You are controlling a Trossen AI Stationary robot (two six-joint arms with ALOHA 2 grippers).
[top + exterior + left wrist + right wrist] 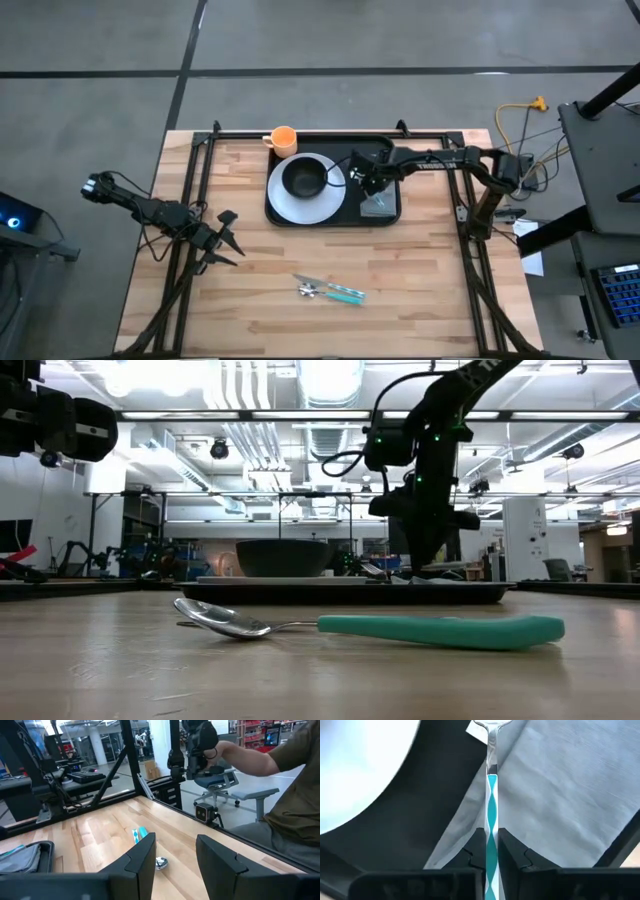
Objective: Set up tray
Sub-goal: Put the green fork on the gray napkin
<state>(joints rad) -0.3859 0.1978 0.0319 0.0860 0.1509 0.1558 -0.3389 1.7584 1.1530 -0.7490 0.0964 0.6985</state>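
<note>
Over the right end of the tray (283, 217), which lies toward the far edge of the worktop (420, 270), the right gripper (491, 845) is clenched on the teal handle of a utensil (491, 795) held above the grey napkin (560, 795). For a tidy setting, the utensil would best be lowered flat along the napkin, clear of the white plate (288, 205) and its dark bowl (303, 178), and let go only once it rests. The left gripper (175, 862) is parked at the worktop's left, its fingers (142, 857) spread and empty. A spoon (370, 625) is left on the worktop.
</note>
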